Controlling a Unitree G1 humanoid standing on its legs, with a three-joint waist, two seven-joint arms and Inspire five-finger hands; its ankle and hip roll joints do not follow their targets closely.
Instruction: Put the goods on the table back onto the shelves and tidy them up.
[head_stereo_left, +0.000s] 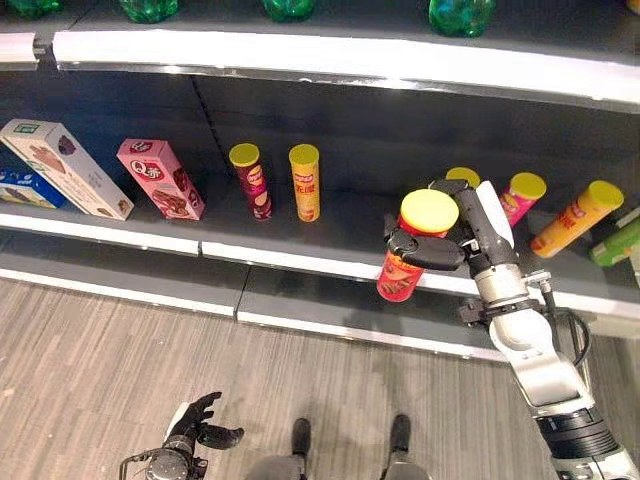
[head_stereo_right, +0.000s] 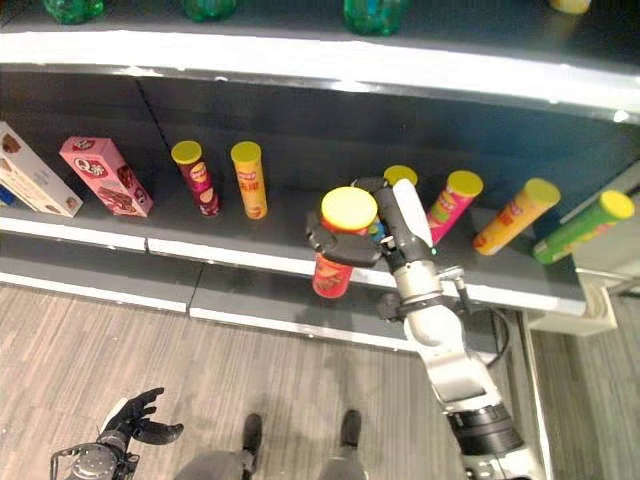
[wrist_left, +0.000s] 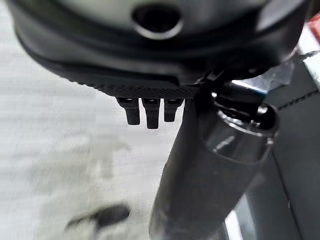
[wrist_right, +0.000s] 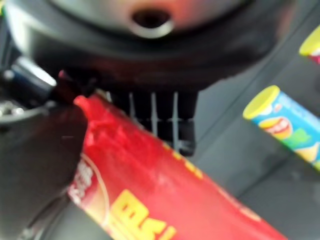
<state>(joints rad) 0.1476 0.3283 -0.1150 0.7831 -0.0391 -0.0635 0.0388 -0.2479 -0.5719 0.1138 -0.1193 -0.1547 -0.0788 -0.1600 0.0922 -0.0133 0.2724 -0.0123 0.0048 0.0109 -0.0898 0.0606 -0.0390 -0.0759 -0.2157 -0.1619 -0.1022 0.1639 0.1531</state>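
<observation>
Grey wood-grain floor (head_stereo_left: 120, 350) below dark shelf (head_stereo_left: 330, 235) w/ white edge strip. Cardboard boxes (head_stereo_left: 160, 178) lean at left; cylindrical cans (head_stereo_left: 304, 182) stand mid-shelf. Right hand (head_stereo_left: 445, 240) curled round red can (head_stereo_left: 405, 265), yellow lid, at shelf front. Left hand (head_stereo_left: 195, 425) low, fingers relaxed, holding nothing.

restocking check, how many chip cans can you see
7 cans: one in the right hand; two upright mid-shelf; four past the hand, one partly hidden.

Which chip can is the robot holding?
The red can with the yellow lid, gripped by the right hand at the shelf's front edge. The other cans sit on the shelf untouched.
</observation>
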